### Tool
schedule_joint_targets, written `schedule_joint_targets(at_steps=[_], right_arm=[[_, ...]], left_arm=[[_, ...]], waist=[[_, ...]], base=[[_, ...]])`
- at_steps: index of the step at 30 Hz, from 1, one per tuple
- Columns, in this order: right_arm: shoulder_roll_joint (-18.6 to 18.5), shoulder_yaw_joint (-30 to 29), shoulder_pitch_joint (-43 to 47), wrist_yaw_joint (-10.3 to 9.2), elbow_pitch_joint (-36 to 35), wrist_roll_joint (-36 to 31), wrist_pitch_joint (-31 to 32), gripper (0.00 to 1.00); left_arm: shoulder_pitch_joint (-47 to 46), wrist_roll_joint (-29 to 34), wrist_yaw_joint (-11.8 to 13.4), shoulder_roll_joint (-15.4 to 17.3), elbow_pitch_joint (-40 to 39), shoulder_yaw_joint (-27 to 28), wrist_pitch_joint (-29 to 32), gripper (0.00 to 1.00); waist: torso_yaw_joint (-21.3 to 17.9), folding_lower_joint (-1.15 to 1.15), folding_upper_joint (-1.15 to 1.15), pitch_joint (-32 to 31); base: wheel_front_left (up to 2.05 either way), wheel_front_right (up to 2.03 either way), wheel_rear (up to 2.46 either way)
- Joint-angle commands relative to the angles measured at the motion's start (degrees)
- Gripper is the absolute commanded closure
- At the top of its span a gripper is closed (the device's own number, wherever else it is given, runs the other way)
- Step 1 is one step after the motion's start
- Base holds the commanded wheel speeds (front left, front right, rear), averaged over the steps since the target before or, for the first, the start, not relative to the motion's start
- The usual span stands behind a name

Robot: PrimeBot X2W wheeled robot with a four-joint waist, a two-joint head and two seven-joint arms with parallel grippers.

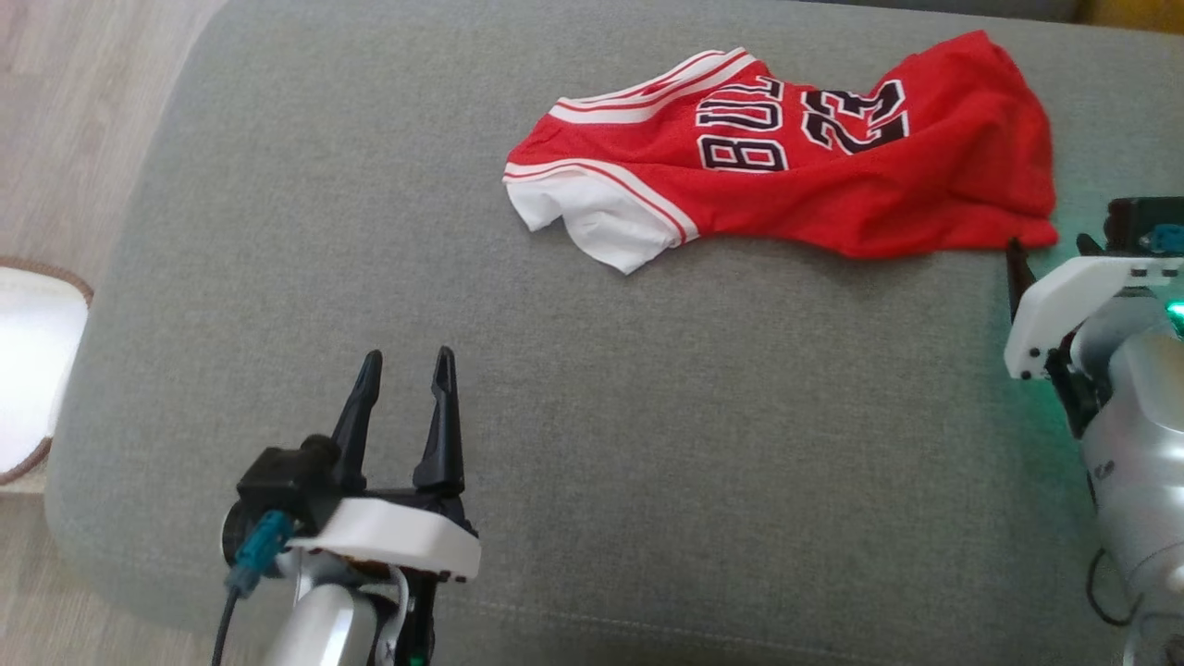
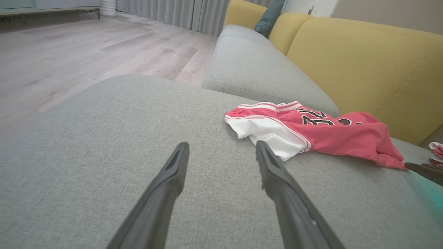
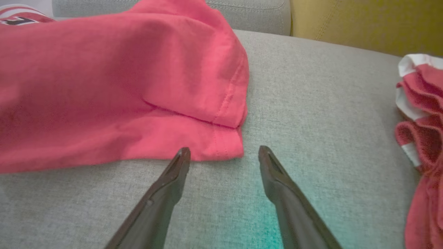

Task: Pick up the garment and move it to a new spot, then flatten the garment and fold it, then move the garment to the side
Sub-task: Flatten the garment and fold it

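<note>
- My right gripper (image 3: pixel 225 149) sits low over the cushion (image 3: pixel 311 103) with its fingers spread and nothing between them. I read that as a stance for straddling cloth before a pinch.
- Just ahead of its tips lies the red hem corner of the jersey (image 3: pixel 104 86). The left tip is almost at the edge, but I cannot tell whether it touches.
- That corner is doubled over, so a bite there may catch only the top layer. I would push in deeper before closing.
- Off to that gripper's right, well apart from the jersey, lies a red-and-white bundle (image 3: pixel 422 121). I leave it alone.
- My left gripper (image 1: pixel 409 354) also has its fingers apart and empty, and it hovers over bare cushion.
- The jersey's white-trimmed end is ahead of it and to its right. The head view shows a plain gap between the two, so this arm looks parked until the other end is held.
- The jersey lies crumpled across the far part of the cushion with its printed side up. Nothing is gripped, so I judge the pick-up has not begun.
- Beyond the jersey rises the yellow backrest (image 2: pixel 363 69). The new spot should therefore be back toward the grippers, where there is bare cushion to spread the jersey flat.
</note>
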Motion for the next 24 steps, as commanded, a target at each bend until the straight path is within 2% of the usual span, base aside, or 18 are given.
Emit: schedule_joint_targets(at_steps=[1, 15, 16, 17, 19, 20, 21, 24], right_arm=[[0.1, 0.1, -1.5, 0.37, -1.1, -0.5, 0.1, 0.0], [1.0, -5.7, -4.2, 0.37, -0.5, -5.5, 0.2, 0.0], [1.1, -5.9, -4.3, 0.37, -0.5, -5.9, 0.1, 0.21], [1.3, -6.0, -4.4, 0.37, -0.3, -6.3, 0.2, 0.51], [1.3, -6.5, -4.4, 0.37, 0.2, -6.8, 0.6, 0.71], [1.3, -6.7, -4.4, 0.37, 0.4, -7.0, 0.7, 0.97], [1.4, -6.9, -4.5, 0.37, 0.6, -7.2, 0.6, 1.0], [1.9, -7.4, -4.5, 0.37, 0.7, -7.5, 0.0, 1.0]], left_arm=[[-0.5, 0.5, 0.0, 0.1, -1.8, 1.9, -0.7, 0.0], [-2.0, 0.7, -0.4, 0.1, -1.4, 1.9, -0.7, 0.0], [-2.1, 0.8, -0.4, 0.1, -1.4, 2.0, -0.7, 0.0], [-2.1, 0.8, -0.4, 0.1, -1.3, 2.0, -0.7, 0.0], [-2.2, 0.8, -0.3, 0.1, -1.3, 2.2, -0.7, 0.0], [-2.2, 0.8, -0.3, 0.1, -1.2, 2.3, -0.7, 0.0], [-2.2, 0.8, -0.3, 0.1, -1.2, 2.4, -0.7, 0.0], [-2.1, 0.8, -0.1, 0.1, -1.2, 2.5, -0.7, 0.0]], waist=[[0.5, 0.0, 0.0, 0.4], [2.6, 0.0, 0.0, 3.6], [2.7, 0.0, 0.0, 3.8], [2.7, 0.0, 0.0, 3.9], [2.7, 0.0, 0.0, 4.1], [2.7, 0.0, 0.0, 4.1], [2.5, 0.0, 0.0, 4.0], [1.7, 0.0, 0.0, 3.6]], base=[[0.0, 0.0, 0.0], [0.0, 0.0, 0.0], [0.0, 0.0, 0.0], [0.0, 0.0, 0.0], [0.0, 0.0, 0.0], [0.0, 0.0, 0.0], [0.0, 0.0, 0.0], [0.0, 0.0, 0.0]])
